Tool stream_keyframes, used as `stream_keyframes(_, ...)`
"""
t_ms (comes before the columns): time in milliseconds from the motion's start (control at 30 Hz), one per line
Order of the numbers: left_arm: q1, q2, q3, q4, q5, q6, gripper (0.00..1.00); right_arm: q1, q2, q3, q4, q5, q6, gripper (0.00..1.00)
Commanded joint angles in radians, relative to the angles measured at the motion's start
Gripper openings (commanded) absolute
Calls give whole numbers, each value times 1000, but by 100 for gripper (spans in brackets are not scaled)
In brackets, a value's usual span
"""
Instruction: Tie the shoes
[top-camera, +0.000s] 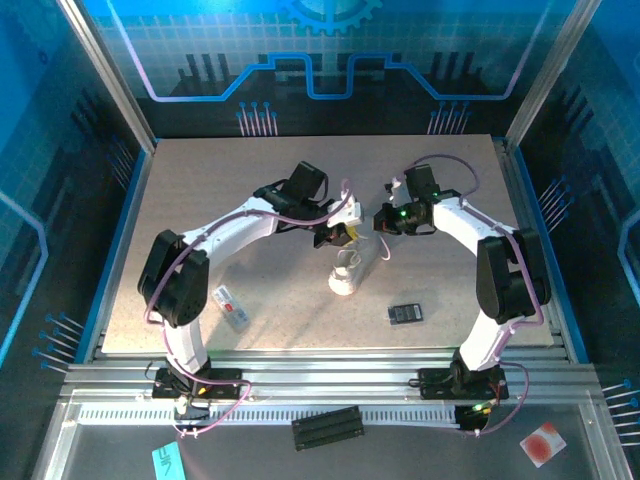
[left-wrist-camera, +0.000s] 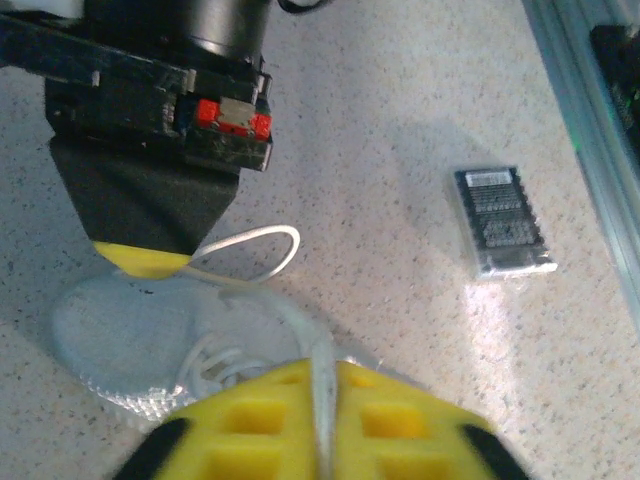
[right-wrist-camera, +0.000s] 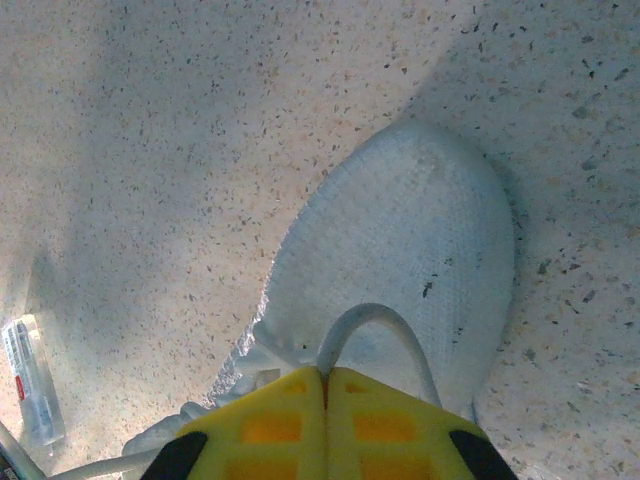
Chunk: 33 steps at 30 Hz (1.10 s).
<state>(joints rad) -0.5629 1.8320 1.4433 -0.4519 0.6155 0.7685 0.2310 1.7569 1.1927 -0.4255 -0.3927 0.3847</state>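
- Since it is the biggest thing, the speckled table (top-camera: 200, 200) is named first, and everything else is laid on it.
- Near the middle of the table, the small white shoe (top-camera: 345, 273) is set flat on its sole, just below the two grippers in the top view.
- The shoe is judged to be light and soft, with a knit top that can be squashed. It could be dragged or tipped if a lace is pulled hard.
- The left gripper (left-wrist-camera: 322, 400) is squeezed tight, and a lace (left-wrist-camera: 318, 350) is pinched between its yellow fingers.
- The right gripper (right-wrist-camera: 325, 385) is squeezed tight too, and a lace loop (right-wrist-camera: 372, 318) is gripped at its tips, right above the shoe's round end.
- Both arms and the whole table are taken in from the top, but the laces are too thin there to be followed.
- A black box (left-wrist-camera: 500, 220) is seen up close in the left wrist view, well apart from the shoe. The right gripper's loop is also seen there from the side.
- A white tag (right-wrist-camera: 30, 380) is caught at the left edge of the right wrist view, where the knit of the shoe is shown very close.
- The laces are thin and floppy, and they are guessed to be slippery.
- They are best held close to the shoe and pulled slowly, so the loop is not lost.
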Motion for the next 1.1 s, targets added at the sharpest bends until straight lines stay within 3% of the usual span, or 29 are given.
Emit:
stream_keyframes(0,-7,7,47,-58,-19,24,0,9,10,27,-10,-5,-15,0)
stream_keyframes(333,-5,-166,-83,79,160,51,0,-47,48,79,-31,-67,-32,0)
stream_keyframes(500,7,-189,-124,210,194,-66,0,-53,76,92,-27,-76,-38,0)
stream_keyframes(700,49,-176,-181,459,310,-263,0,-50,96,66,17,-87,-26,0)
stream_keyframes(933,45,-113,-135,439,391,-272,0,-21,130,83,33,-119,-21,0)
stream_keyframes(1067,16,-59,-66,272,324,-207,0,-12,139,87,36,-132,-13,0)
